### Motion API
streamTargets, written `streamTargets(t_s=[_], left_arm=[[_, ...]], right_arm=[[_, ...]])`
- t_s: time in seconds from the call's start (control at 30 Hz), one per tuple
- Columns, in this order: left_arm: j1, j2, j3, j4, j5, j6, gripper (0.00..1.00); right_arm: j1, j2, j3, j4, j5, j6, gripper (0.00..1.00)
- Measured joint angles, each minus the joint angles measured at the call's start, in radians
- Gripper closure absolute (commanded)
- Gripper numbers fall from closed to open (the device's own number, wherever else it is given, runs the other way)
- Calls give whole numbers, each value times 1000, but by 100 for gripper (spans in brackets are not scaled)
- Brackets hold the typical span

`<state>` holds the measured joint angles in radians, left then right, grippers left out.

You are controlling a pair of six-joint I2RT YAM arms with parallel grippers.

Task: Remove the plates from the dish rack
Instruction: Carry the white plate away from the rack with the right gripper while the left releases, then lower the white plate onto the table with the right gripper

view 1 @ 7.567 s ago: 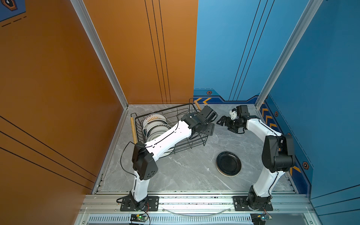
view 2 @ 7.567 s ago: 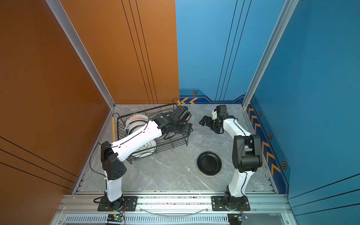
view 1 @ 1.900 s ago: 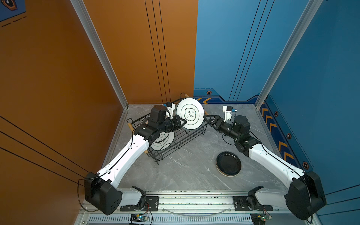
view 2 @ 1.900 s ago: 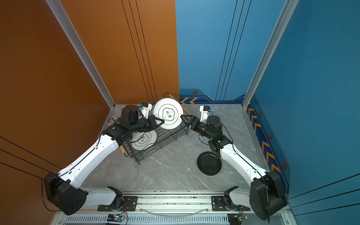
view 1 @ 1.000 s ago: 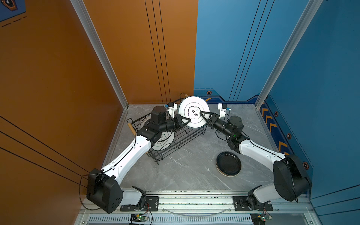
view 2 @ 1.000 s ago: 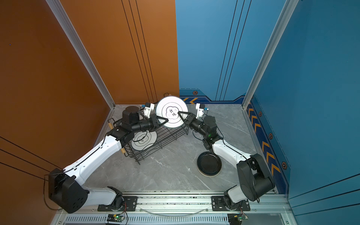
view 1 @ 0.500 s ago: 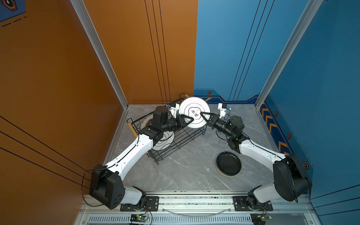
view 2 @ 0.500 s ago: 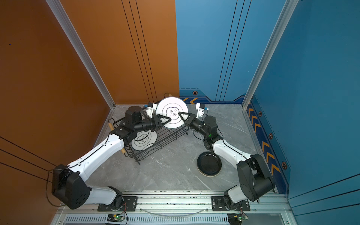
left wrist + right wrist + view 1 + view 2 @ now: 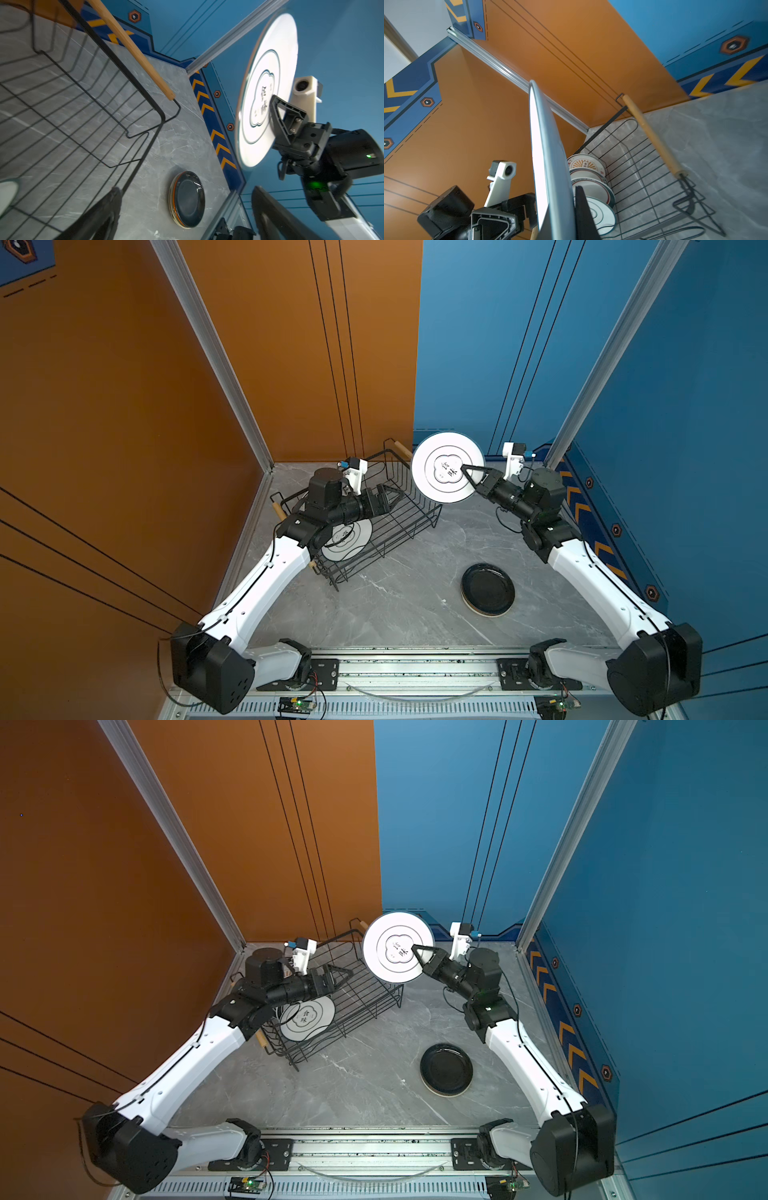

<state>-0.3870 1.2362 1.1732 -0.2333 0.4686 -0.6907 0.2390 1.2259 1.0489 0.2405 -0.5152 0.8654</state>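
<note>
Up at 12 o'clock over the grey marble counter (image 9: 395,614), the round white plate with thin dark rings and a cloud-shaped middle mark (image 9: 432,489) is hanging in the air, tipped up so its face shows in both top views. The right jaws are clamped on its rim from the 3 o'clock side, with one finger across the face and the other behind it. The left jaws are wide apart with nothing in them, hovering over the black wire dish rack with wooden rod handles (image 9: 415,510) at about 10 o'clock, clear of that plate. A matching white plate (image 9: 351,541) leans inside the rack. The right wrist view shows a row of plates (image 9: 593,193) standing in there, the far one an orange sunburst plate (image 9: 586,164). Down at 4 o'clock on the counter sits a small stack topped by a glossy black plate (image 9: 488,590), well apart from the rack.
</note>
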Motion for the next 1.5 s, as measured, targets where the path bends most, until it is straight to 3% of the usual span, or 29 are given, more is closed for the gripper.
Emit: streamTargets(t_s=[0.23,0.5,1.1,1.5], left_arm=[[79,-65,22,-195,-208,154,2],[85,-30,22,-319,-342,305,2],[6,106,169,-549,-599,335,2],[-18,129,167,-557,-690,415,2]], right_arm=[[-233,-97,43,-289,113,-131,100],[-412,-18,32,-485,188,-147,100],[-401,388,14,-588,151,-241,100],[-370,484,5,-498,89,-236,97]])
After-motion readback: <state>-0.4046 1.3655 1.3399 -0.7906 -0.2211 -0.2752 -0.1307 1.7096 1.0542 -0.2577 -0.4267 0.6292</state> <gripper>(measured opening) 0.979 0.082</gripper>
